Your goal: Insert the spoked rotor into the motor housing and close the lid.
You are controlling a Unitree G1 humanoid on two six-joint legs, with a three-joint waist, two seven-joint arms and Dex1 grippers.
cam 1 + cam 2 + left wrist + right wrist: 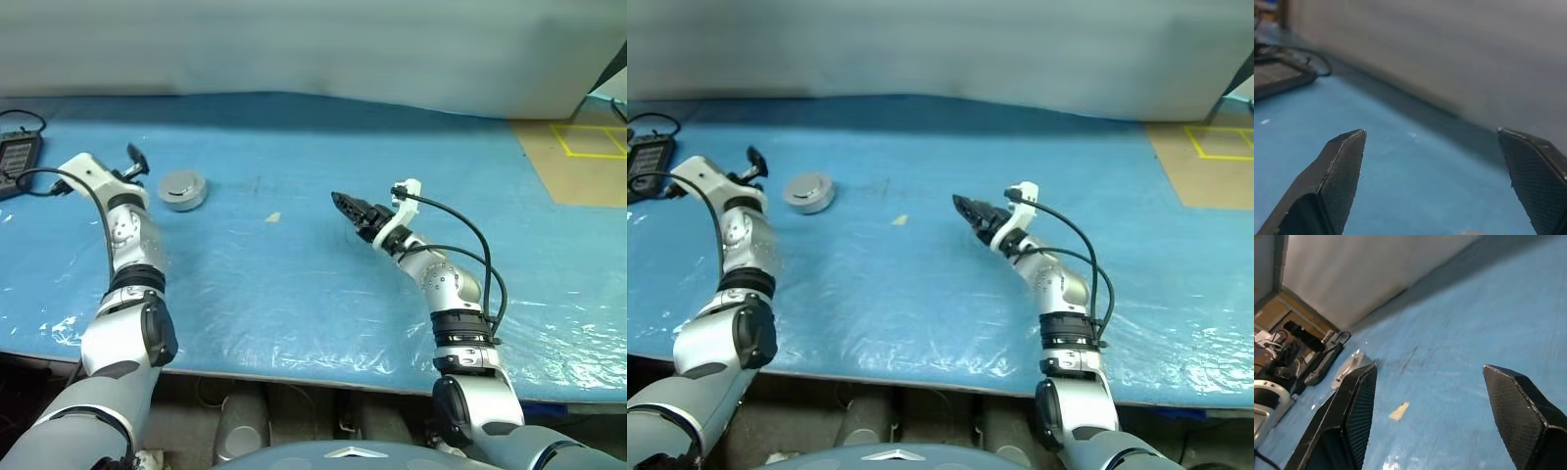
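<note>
The motor housing [182, 189], a squat silver-grey puck, stands on the blue table [294, 274] at the back left. A flat grey disc, the lid [181, 183], lies on top of it. The spoked rotor is hidden. My left gripper [137, 162] hovers just left of the housing, clear of it, open with nothing between its fingers [1344, 171]. My right gripper [351, 209] is over the middle of the table, pointing left toward the housing, and is open and empty. In the right wrist view the housing [1352, 361] peeks out behind one finger.
A black device with a cable [18, 152] lies at the table's far left edge. A small tan scrap [273, 217] sits between the housing and my right gripper. A brown patch with yellow tape [588, 142] lies on the table top at the back right.
</note>
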